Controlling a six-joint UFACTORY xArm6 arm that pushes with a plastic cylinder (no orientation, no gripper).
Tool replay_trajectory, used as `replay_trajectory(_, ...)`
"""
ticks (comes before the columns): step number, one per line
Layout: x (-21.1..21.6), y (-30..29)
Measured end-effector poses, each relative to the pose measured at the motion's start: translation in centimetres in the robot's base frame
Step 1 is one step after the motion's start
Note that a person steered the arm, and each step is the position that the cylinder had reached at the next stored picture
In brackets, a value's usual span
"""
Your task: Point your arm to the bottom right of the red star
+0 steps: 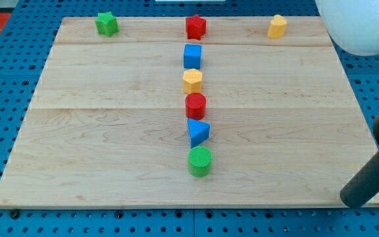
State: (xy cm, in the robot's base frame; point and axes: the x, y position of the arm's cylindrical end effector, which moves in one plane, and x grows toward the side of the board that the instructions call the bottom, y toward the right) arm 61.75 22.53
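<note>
**Barely off the mark: the rod sits far from the red star**

Well, we join this one with nearly everything left to do. My tip (346,199) rests at the view's bottom right, right at the edge of the counter (110,151), just about where the wood meets the blue pegboard (176,224). There is no pincer on this arm at all, so nothing is spread or pinching, just a plain dark rod leaning in from the right.

And the target? The red star (195,27) stands up at the view's top, in the middle of the back row, with the green star (106,24) well off to its left and the yellow block (277,26) well off to its right. So the tip is well apart from it, almost a full diagonal of the board away. Judging from this, the pointing is not yet done.

Now look at the lane. A column runs down the middle from the star: blue cube (192,56) just below it, then yellow hexagon (192,81), red cylinder (195,105), blue triangle (198,132), green cylinder (200,161). All of it lies to the left of the tip's likely path. The right-hand stretch of wood carries no blocks until the back row.

The spot to reach, I reckon, is the pocket right of the blue cube and below the star. Tight there: the cube sits close, so a careless approach could nudge it.

A white rounded object (364,26) hangs over the view's top right corner.
</note>
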Motion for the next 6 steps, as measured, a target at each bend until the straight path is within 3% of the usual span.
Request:
replay_trajectory(2,-2.5,-0.2)
replay_trajectory(3,-8.6,1.5)
replay_trajectory(6,-24.7,-10.9)
